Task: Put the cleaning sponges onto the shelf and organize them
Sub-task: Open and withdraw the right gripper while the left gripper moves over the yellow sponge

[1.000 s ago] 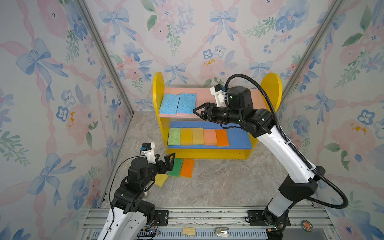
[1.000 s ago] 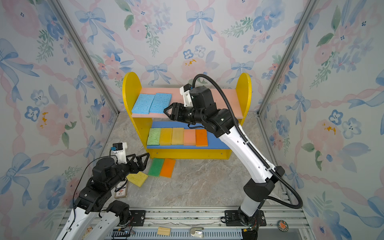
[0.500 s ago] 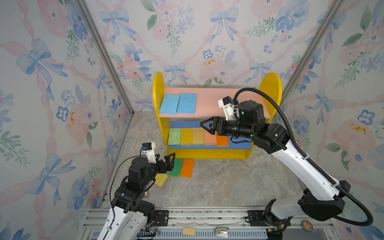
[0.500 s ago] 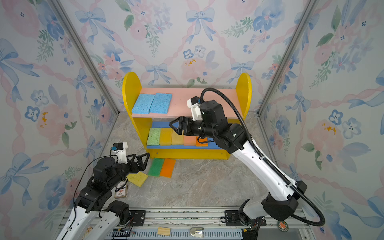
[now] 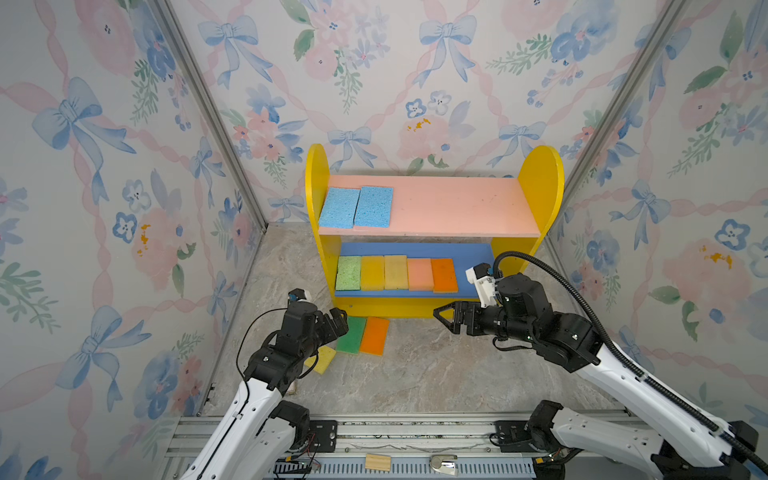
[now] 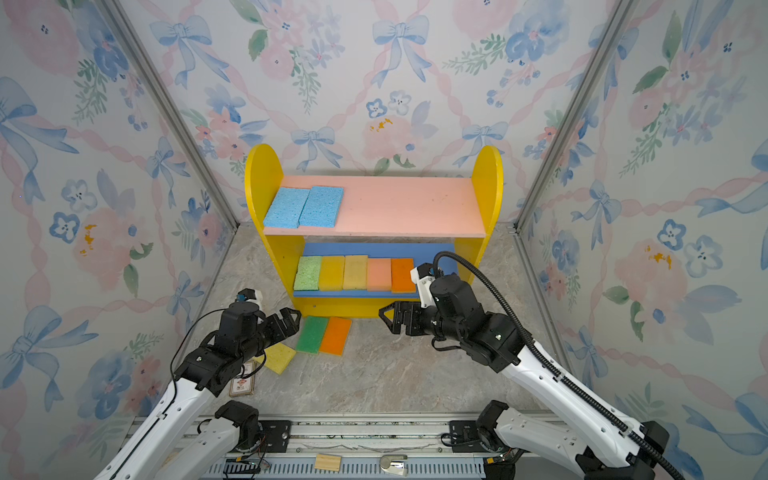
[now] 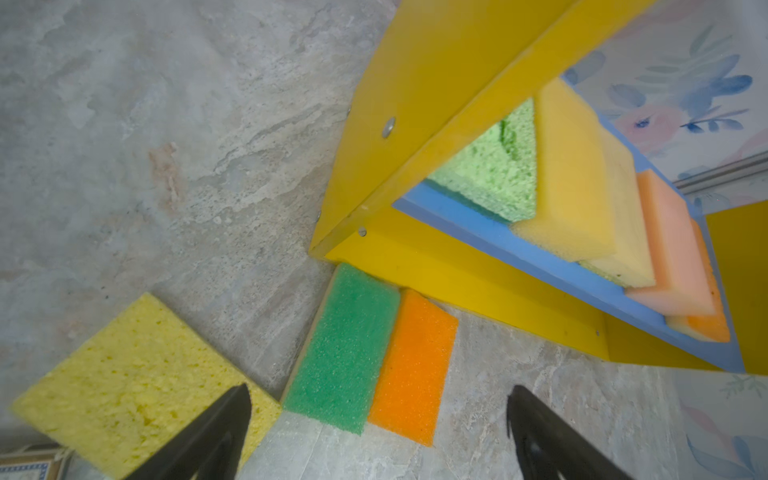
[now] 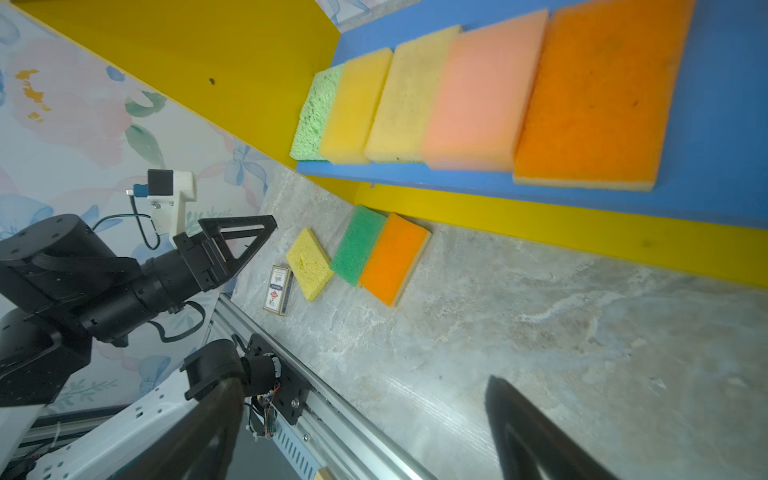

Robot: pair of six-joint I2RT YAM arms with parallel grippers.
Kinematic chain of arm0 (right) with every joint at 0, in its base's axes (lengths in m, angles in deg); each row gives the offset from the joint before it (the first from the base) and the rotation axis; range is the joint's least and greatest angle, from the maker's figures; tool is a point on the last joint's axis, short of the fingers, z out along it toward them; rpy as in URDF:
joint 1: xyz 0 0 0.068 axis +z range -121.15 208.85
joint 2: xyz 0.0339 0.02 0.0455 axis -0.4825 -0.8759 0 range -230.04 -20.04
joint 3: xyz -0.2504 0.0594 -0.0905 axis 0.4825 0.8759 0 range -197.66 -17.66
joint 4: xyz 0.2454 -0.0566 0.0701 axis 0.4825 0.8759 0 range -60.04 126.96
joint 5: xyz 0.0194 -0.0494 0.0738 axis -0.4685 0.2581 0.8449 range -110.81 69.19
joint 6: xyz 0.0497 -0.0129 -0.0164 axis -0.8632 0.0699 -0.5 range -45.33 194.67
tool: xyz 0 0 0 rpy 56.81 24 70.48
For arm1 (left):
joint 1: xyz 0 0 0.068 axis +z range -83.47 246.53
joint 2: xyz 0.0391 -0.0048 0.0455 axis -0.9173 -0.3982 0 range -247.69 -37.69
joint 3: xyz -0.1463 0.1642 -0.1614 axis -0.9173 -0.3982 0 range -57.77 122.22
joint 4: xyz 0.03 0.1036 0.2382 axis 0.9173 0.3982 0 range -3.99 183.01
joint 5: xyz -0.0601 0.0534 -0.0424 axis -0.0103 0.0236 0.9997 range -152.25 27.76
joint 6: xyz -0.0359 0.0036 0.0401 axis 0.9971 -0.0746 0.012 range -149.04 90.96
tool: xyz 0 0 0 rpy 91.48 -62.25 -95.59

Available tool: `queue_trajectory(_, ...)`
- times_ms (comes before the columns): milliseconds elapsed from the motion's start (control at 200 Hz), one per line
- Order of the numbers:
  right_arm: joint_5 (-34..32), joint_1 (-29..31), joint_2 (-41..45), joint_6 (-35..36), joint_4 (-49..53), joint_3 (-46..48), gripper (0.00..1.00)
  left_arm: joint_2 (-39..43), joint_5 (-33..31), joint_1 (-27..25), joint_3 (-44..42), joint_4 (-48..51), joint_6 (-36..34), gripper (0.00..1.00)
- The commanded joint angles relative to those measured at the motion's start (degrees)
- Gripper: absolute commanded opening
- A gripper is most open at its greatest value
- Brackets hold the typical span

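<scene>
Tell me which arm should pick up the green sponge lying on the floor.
Left, most likely. The left claw is open and hovers right beside the green sponge, pointing at it. The right claw, also open, is farther off before the shelf, with the orange floor sponge between.

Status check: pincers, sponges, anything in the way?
Left pincer, right pincer open, empty. Seven sponges on shelf; green sponge, orange sponge, yellow sponge on tabletop before it. Nothing blocking.
</scene>
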Motion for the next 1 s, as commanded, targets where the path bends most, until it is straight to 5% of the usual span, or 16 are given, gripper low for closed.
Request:
queue_trajectory(0, 0.7, -0.7, 1.1, 1.6, -1.5, 3.6, 0.97, 3.5, -3.9, 0.6, -3.1, 3.1, 12.7, 0.98)
queue_trajectory(335, 10.3, -7.9, -1.0, 8.7, -1.0, 8.4, 0.97, 8.0, -3.4, 2.1, -10.2, 4.1, 26.0, 0.98)
queue_trajectory(580, 11.4, -12.6, -1.0, 12.0, 0.8, 11.9, 0.97, 8.8, -5.2, 3.3, -14.8, 4.8, 30.9, 0.97)
queue_trajectory(990, 15.4, -19.2, 0.8, 12.8, -2.7, 17.8, 0.97, 1.8, -6.7, 4.5, -15.7, 4.4, 29.7, 0.87)
